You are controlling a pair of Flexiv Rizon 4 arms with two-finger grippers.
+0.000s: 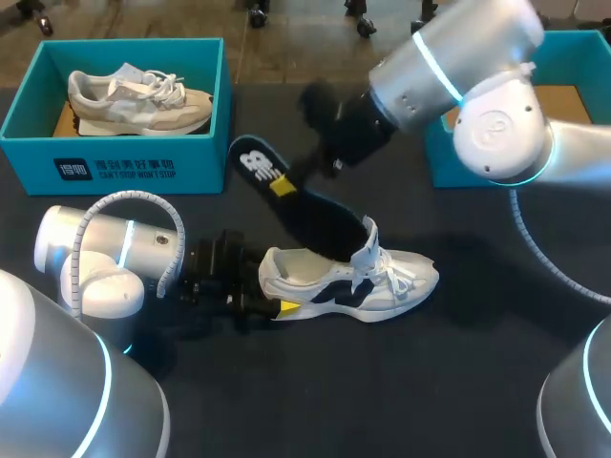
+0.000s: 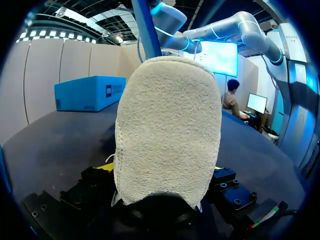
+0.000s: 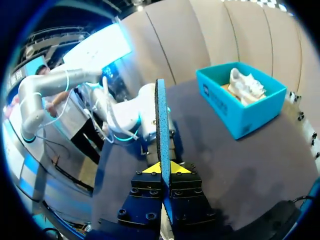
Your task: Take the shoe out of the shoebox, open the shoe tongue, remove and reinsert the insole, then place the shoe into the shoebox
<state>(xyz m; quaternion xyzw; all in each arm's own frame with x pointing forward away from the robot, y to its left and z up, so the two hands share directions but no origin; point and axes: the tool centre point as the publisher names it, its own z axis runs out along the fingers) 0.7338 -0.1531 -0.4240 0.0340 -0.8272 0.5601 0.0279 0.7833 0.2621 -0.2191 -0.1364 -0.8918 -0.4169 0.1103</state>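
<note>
A white shoe with black accents [image 1: 382,281] stands upright on the dark table, toe to the right. My left gripper [image 1: 272,286] clasps its heel; in the left wrist view the fuzzy heel [image 2: 167,130] fills the gap, with both fingers against it. A dark blue insole [image 1: 286,196] slants up out of the shoe's opening, its lower end still inside. My right gripper [image 1: 284,184] is shut on the insole near its upper end. In the right wrist view the insole [image 3: 161,120] stands edge-on between the yellow tips of the right gripper [image 3: 164,170].
A teal shoebox [image 1: 115,167] at the back left holds a grey and beige shoe [image 1: 138,100]; the shoebox [image 3: 240,107] also shows in the right wrist view. A second teal box [image 1: 573,57] stands at the back right, partly behind my right arm.
</note>
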